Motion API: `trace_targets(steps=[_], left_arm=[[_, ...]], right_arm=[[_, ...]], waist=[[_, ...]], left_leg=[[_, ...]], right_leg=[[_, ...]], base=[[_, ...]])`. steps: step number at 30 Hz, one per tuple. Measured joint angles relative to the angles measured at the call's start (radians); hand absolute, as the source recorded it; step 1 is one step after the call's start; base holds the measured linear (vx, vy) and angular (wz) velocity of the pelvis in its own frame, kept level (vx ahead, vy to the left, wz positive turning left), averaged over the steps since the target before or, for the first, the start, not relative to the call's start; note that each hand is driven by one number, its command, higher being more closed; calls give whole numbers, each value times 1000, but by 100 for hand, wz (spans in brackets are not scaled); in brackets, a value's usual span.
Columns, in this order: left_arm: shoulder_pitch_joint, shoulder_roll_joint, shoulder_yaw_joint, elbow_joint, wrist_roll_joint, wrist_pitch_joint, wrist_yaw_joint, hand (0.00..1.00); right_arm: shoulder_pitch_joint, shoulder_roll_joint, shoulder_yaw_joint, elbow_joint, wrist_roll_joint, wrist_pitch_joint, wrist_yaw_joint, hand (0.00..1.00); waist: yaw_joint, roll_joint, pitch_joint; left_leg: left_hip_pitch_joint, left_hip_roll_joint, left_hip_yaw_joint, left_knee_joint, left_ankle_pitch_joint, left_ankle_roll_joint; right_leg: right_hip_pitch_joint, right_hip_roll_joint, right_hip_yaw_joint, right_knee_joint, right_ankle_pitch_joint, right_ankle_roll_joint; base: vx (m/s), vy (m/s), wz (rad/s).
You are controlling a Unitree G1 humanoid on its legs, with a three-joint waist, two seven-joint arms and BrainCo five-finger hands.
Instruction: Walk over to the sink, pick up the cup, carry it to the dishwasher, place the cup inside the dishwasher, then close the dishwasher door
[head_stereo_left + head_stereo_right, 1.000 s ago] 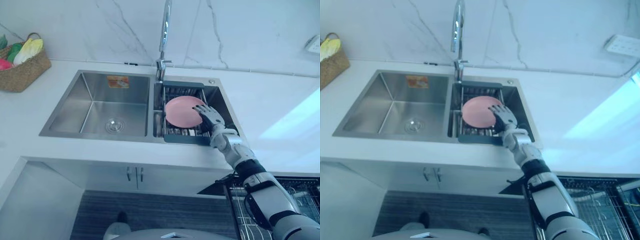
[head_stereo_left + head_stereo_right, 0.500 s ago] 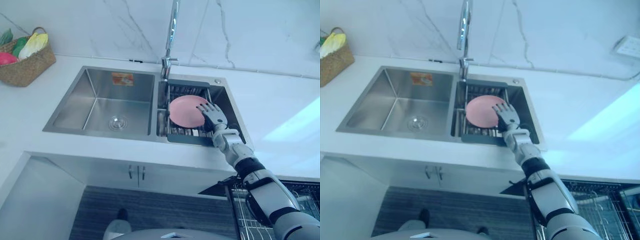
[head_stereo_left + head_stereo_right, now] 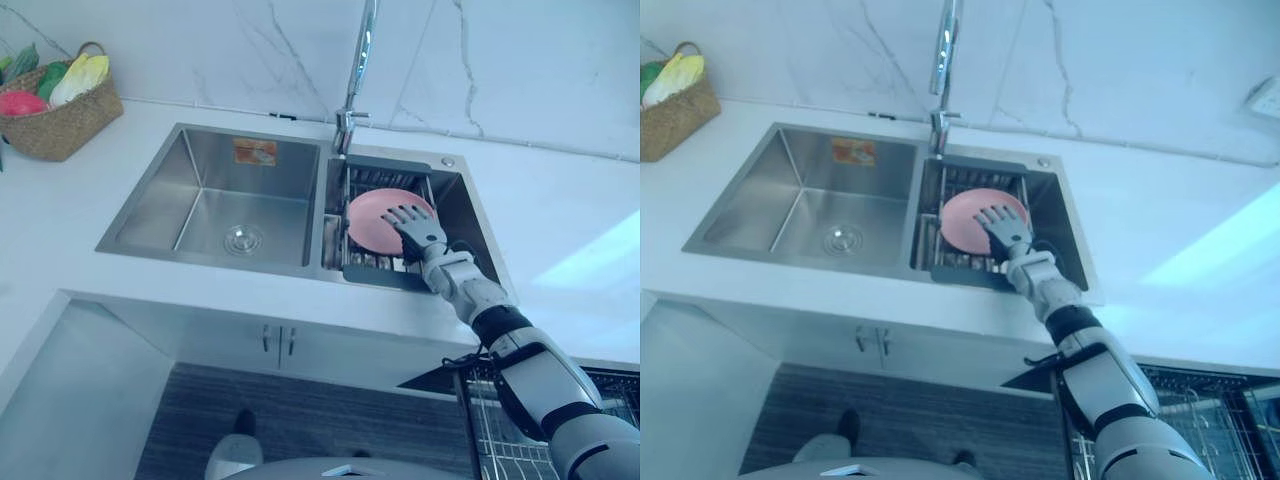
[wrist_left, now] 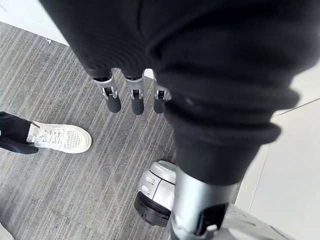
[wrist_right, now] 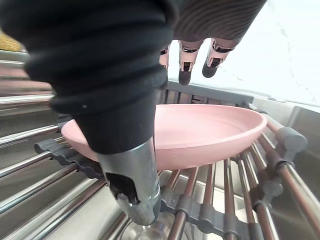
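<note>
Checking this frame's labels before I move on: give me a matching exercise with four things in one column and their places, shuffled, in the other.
1 plate
2 basket
3 right hand
4 left hand

A on the counter, far left
B hanging over the floor
C on the rack in the sink
D fingers spread above the plate

Pairs: 1-C, 2-A, 3-D, 4-B
</note>
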Motion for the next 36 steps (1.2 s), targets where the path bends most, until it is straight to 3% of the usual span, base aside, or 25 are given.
trace_targets(steps=[2, 3, 9, 14, 30, 36], left_arm=[[0, 0, 0, 0, 0, 0, 0, 0], [0, 0, 0, 0, 1, 0, 0, 0], [-2, 3, -1, 0, 1, 0, -1, 0], [-2, 5, -2, 1, 2, 1, -1, 0], [-2, 5, -3, 1, 9, -19, -2, 0], [-1, 6, -3, 1, 9, -24, -3, 0]], right_arm=[[-6, -4, 15, -1, 0, -31, 6, 0], [-10, -7, 31, -3, 1, -37, 14, 100], [-13, -33, 64, -4, 5, -67, 80, 100], [-13, -33, 70, -4, 11, -69, 91, 100], [-13, -33, 71, -3, 0, -5, 36, 100], [-13, -37, 70, -3, -2, -1, -5, 100]], waist=[[3, 0, 0], [4, 0, 0], [16, -5, 2], [16, -9, 2], [17, -10, 3], [15, -11, 4]], left_leg=[[0, 0, 0, 0, 0, 0], [0, 0, 0, 0, 0, 0], [1, 0, -1, 0, 1, 1], [2, -1, -1, 0, 2, 2], [1, -2, -4, 0, 3, 3], [0, -3, -4, 0, 3, 3]], right_leg=[[0, 0, 0, 0, 0, 0], [0, 0, 0, 0, 0, 0], [2, 0, -2, 0, 0, 1], [2, -1, -2, 0, 0, 1], [3, -1, -4, 0, 0, 1], [2, -2, -5, 0, -1, 2]], base=[[0, 0, 0], [0, 0, 0], [0, 0, 0], [0, 0, 0], [0, 0, 0], [0, 0, 0]])
